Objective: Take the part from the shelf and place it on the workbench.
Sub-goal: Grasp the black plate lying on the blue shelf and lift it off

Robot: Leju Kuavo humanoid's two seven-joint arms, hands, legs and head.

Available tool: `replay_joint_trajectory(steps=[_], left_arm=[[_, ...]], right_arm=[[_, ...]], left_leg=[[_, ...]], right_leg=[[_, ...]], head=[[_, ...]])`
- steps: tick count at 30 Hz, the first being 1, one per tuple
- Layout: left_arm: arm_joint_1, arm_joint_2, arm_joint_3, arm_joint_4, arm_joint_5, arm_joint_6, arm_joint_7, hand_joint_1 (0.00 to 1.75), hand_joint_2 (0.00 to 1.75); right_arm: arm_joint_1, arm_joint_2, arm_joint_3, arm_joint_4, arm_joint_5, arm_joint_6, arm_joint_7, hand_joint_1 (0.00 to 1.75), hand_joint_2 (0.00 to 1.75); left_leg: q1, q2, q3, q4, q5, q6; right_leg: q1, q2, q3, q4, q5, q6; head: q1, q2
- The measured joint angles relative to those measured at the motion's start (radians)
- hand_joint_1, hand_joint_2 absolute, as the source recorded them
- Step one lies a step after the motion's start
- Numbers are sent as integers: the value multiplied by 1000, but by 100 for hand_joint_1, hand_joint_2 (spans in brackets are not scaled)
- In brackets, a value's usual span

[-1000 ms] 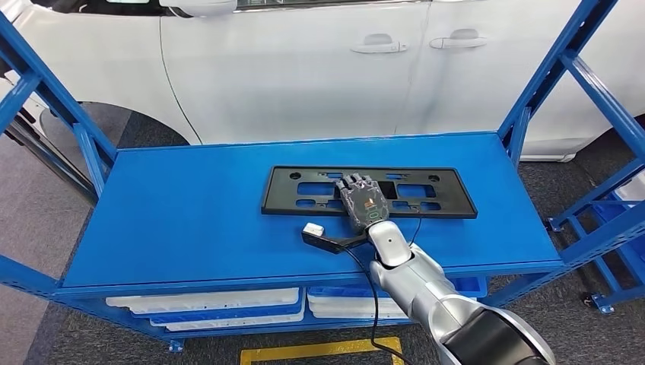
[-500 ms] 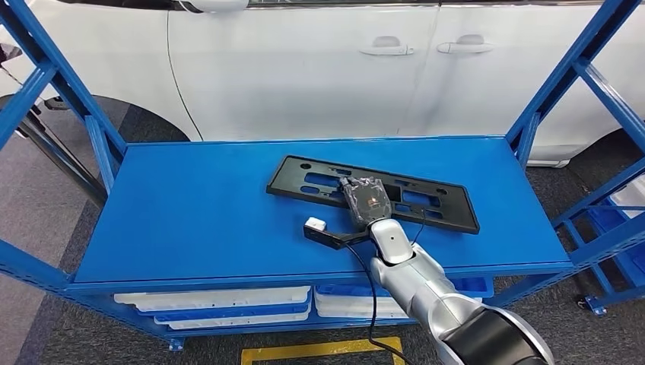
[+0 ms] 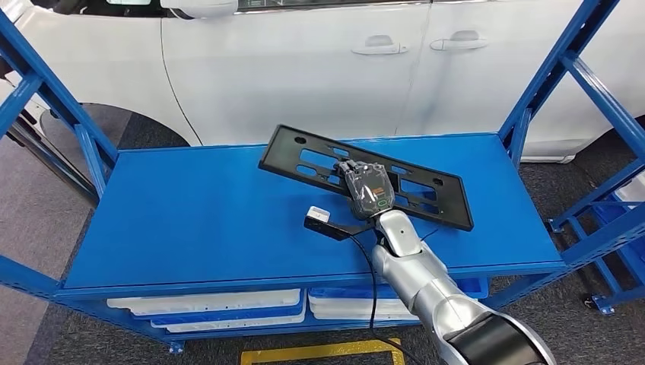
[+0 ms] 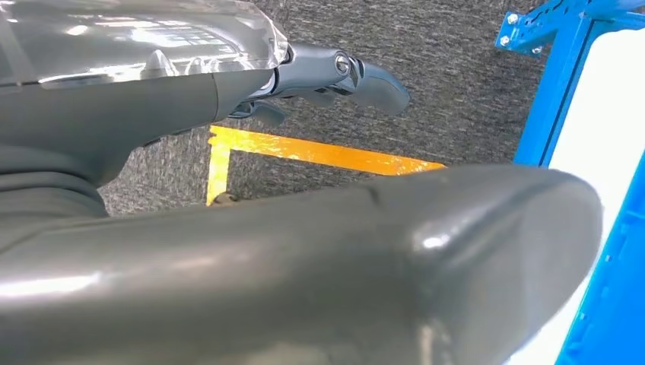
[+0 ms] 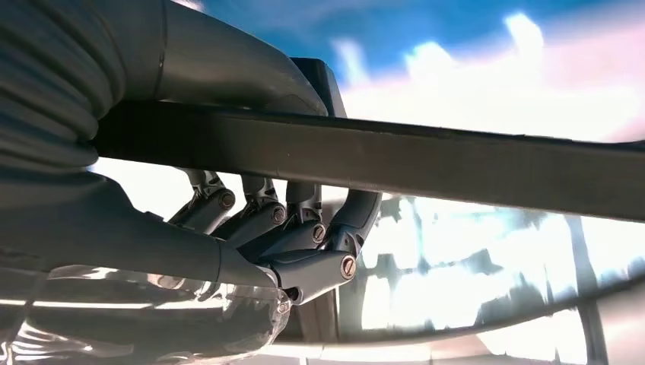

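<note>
The part, a long black plastic frame with rectangular cut-outs, was seen gripped near its middle by the right hand, above the top board of the blue shelf. The frame was tilted and turned askew to the shelf's edges: one end was raised toward the shelf's back edge, the other pointed toward the front right corner. Whether that lower end was touching the board could not be told. In the right wrist view the fingers were seen curled over the far side of the frame's bar, with the thumb on the near side, so the grasp appeared firm.

The left hand was seen hanging low over grey carpet and a yellow floor marking. Nothing was seen in it, though whether its fingers were spread or curled could not be made out.

A white car was parked just behind the shelf, and white trays were stored on the lower level.

The step in hand was judged to be the lift-off from the shelf. The workbench was not seen, so the placing was not yet done. The next move would call for the frame to be raised clear of the board and of the blue uprights, then carried off level, with the long ends kept away from the car.
</note>
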Motion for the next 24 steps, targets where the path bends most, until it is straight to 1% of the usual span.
replay_joint_trajectory(steps=[1,2,3,4,5,6,7,9,10,11,12,13,14,15,16,17,18,19,20,21,22,24], left_arm=[[0,0,0,0,0,0,-6,0,0],[0,1,1,0,2,-1,-14,0,0],[0,1,2,0,4,-3,-21,0,0],[0,2,3,0,7,-7,-26,0,0],[0,2,5,0,9,-10,-29,0,0],[0,2,6,0,12,-13,-31,0,0],[1,2,8,0,13,-15,-32,0,0],[0,3,11,0,15,-19,-33,0,0],[-1,3,13,0,15,-20,-34,0,0],[-3,3,14,0,15,-21,-34,0,0],[-4,3,16,0,18,-24,-35,0,0],[-5,4,18,0,22,-27,-37,0,0],[-5,4,21,0,27,-33,-39,0,0],[-6,4,23,0,33,-40,-41,0,0],[-6,4,26,0,39,-47,-42,0,0],[-6,4,28,0,45,-53,-41,0,0],[-7,3,31,0,49,-59,-38,0,0],[-8,3,35,0,53,-63,-33,0,0],[-10,3,38,0,56,-65,-28,0,0],[-12,3,41,0,58,-66,-24,0,0],[-13,3,43,0,60,-66,-21,0,0],[-13,4,44,0,60,-66,-19,0,0]], right_arm=[[30,-4,-13,-88,-77,0,-54,175,175],[62,-11,-22,-186,-170,8,-106,175,175],[93,-20,-28,-292,-280,27,-161,175,175],[124,-31,-31,-401,-404,61,-215,175,175],[154,-42,-34,-508,-527,104,-264,175,175],[184,-53,-37,-614,-635,149,-307,175,175],[212,-62,-39,-708,-711,187,-335,175,175],[254,-75,-41,-851,-766,225,-355,175,175],[268,-80,-42,-901,-767,230,-359,175,175],[280,-85,-42,-942,-771,235,-366,175,175],[289,-90,-43,-978,-788,247,-380,175,175],[298,-95,-42,-1011,-825,272,-397,175,175],[308,-102,-40,-1046,-887,314,-415,175,175],[319,-112,-35,-1086,-966,376,-432,175,175],[329,-122,-31,-1133,-1048,450,-442,175,175],[337,-129,-27,-1182,-1126,537,-449,175,175],[345,-134,-23,-1231,-1194,627,-453,175,175],[352,-134,-21,-1277,-1252,714,-456,175,175],[360,-132,-17,-1316,-1302,793,-458,175,175],[366,-130,-14,-1344,-1336,846,-459,175,175],[370,-128,-11,-1360,-1356,877,-459,175,175],[373,-127,-10,-1368,-1365,890,-459,175,175]], left_leg=[[1,0,9,-20,21,-1],[4,0,37,-78,56,-2],[6,0,72,-152,87,-3],[6,-1,101,-213,109,0],[6,-3,119,-252,120,5],[4,-5,124,-268,120,11],[1,-7,123,-268,121,19],[1,-6,122,-272,126,33],[2,-5,121,-275,128,40],[3,-4,121,-277,131,45],[3,-3,120,-278,131,48],[2,-2,119,-278,132,51],[2,-2,118,-277,132,52],[1,-3,118,-277,131,52],[0,-3,118,-277,131,52],[-1,-4,120,-277,130,52],[-1,-4,122,-277,129,51],[-4,-5,124,-276,127,48],[-6,-5,124,-275,125,45],[-7,-4,125,-275,123,42],[-9,-4,124,-274,122,40],[-9,-4,124,-275,122,39]], right_leg=[[0,1,1,3,-2,2],[-1,1,2,7,-6,5],[-2,1,3,12,-10,9],[0,1,1,18,-14,15],[1,1,-1,22,-17,20],[3,1,-4,25,-18,25],[4,2,-6,25,-17,30],[0,3,-10,29,-21,41],[-2,3,-18,47,-35,46],[-3,3,-38,89,-62,51],[-4,2,-67,153,-97,55],[-4,2,-103,229,-132,58],[-4,2,-135,295,-157,59],[-4,2,-152,330,-162,59],[-4,2,-149,322,-147,57],[-3,2,-126,273,-115,53],[-2,2,-88,196,-75,47],[1,2,-51,120,-46,41],[4,1,-23,63,-28,37],[6,1,-8,33,-21,34],[8,1,-5,26,-24,33],[8,1,-6,25,-23,32]], head=[[0,0],[0,0],[0,0],[0,0],[0,0],[0,0],[0,0],[0,0],[0,0],[0,0],[0,0],[0,0],[0,0],[0,0],[0,0],[0,0],[0,0],[0,0],[0,0],[0,0],[0,0],[0,0]])
